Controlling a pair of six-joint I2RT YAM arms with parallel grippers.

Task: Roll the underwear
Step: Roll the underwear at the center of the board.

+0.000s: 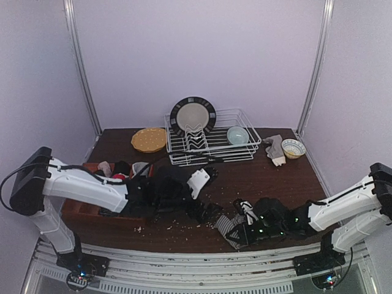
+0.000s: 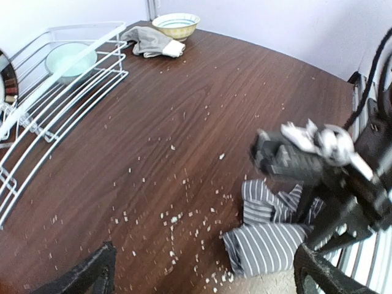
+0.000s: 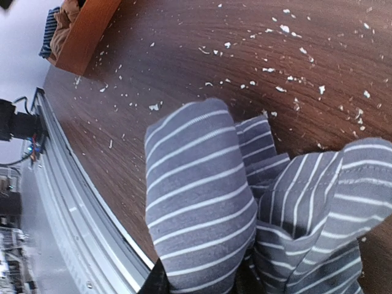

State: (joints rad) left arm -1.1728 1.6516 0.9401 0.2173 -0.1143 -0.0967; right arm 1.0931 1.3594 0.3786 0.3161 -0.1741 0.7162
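Striped underwear (image 3: 196, 202) bunched up, right gripper (image 3: 202, 282) pinching it, contact mostly buried in cloth; left gripper (image 2: 208, 272) spread wide, empty.

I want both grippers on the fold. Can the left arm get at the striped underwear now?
Probably yes: the left gripper hangs open beside the striped underwear, only crumb-strewn table between them. The right gripper pinches its other side, leaving the near edge free.
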